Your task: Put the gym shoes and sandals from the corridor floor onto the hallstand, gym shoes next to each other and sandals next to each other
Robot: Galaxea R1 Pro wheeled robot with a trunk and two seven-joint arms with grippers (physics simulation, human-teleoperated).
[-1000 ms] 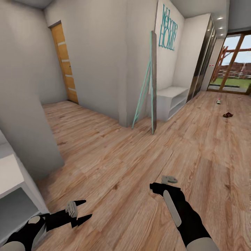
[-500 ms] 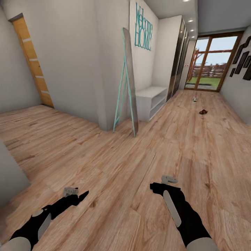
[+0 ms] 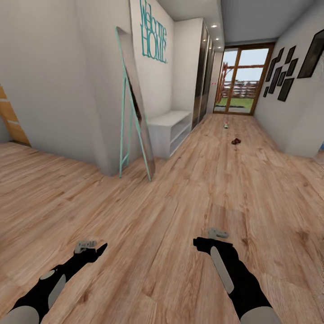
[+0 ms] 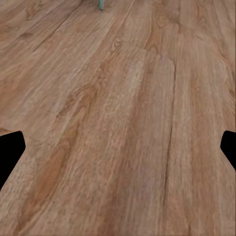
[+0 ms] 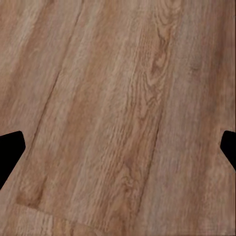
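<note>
Both arms hung low over the corridor floor, each gripper empty with its jaws spread wide; in the wrist views the dark fingertips of the left one and the fingertips of the right one sat at opposite edges, with bare wood planks between them. In the head view the left gripper and the right gripper were held apart from each other above the boards, touching nothing. Far ahead of the right gripper, well down the corridor, a small dark brown thing that looked like a sandal lay on the floor, and beyond it a pale shoe-like thing with a red spot, probably a gym shoe, too small to tell more. Ahead of the left gripper and off to its outer side, a teal-framed mirror leaned against the wall, and just past it stood a white bench with two open bays. A glazed door closed the far end, and dark picture frames hung on the wall on the right gripper's side.
</note>
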